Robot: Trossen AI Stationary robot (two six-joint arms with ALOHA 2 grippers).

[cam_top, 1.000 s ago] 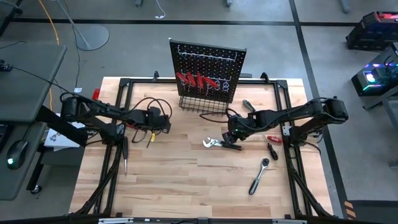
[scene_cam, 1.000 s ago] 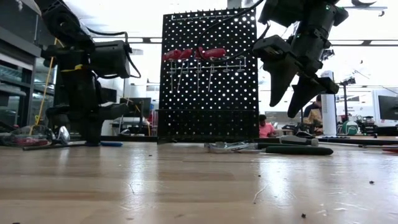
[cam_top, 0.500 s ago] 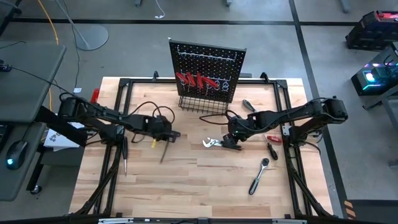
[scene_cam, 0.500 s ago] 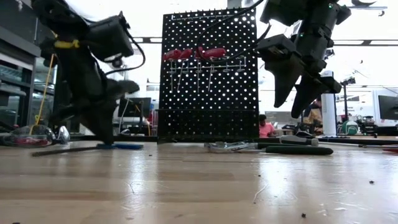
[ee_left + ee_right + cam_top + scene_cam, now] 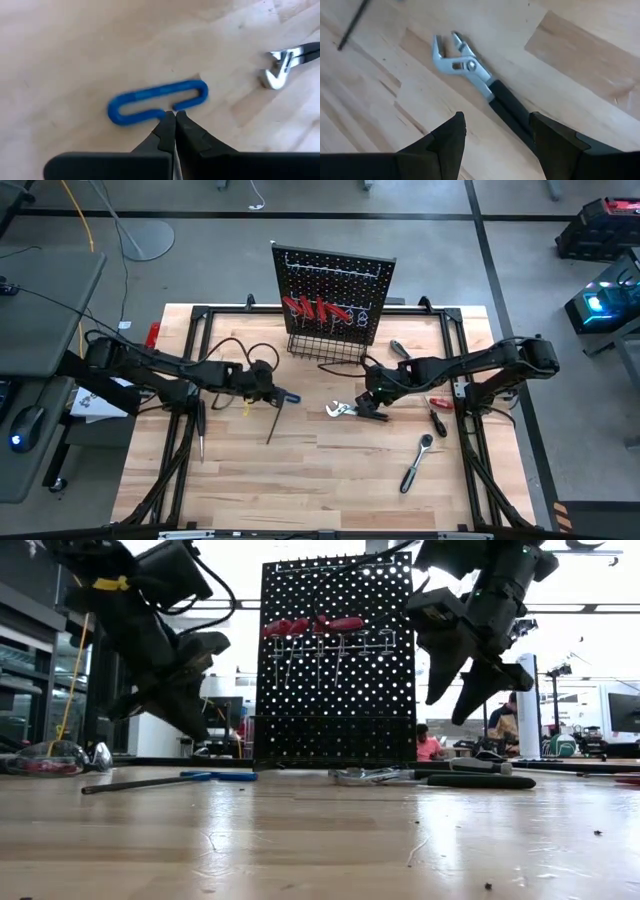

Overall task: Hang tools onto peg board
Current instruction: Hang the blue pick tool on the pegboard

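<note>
1. The black perforated metal peg board (image 5: pixel 333 295) stands upright at the 12 o'clock edge of the pale wooden table (image 5: pixel 300 470), with a black wire basket (image 5: pixel 325 348) along its bottom edge.
2. Several red-handled screwdrivers (image 5: pixel 315 309) hang on its silver hooks.
3. The left gripper (image 5: pixel 268 393) is at about 9 o'clock from the table's centre, its fingers clenched together with nothing between them; in the left wrist view the fingertips (image 5: pixel 169 120) meet just over the blue-handled T-key (image 5: pixel 157 100).
4. The T-key lies flat on the wood, its thin dark shaft (image 5: pixel 273 423) running toward 6 o'clock.
5. The right gripper (image 5: pixel 378 400) hovers just to the 3 o'clock side of centre, its fingers (image 5: pixel 447 140) spread apart and gripping nothing.
6. Beneath it lie the silver pliers with black handles (image 5: pixel 477 80), flat on the table, their head toward 9 o'clock.
7. A chrome ratchet (image 5: pixel 416 462) lies toward 5 o'clock, well apart from the pliers.
8. A black-handled screwdriver (image 5: pixel 438 423) and a red-handled tool (image 5: pixel 441 403) lie near the 3 o'clock edge.
</note>
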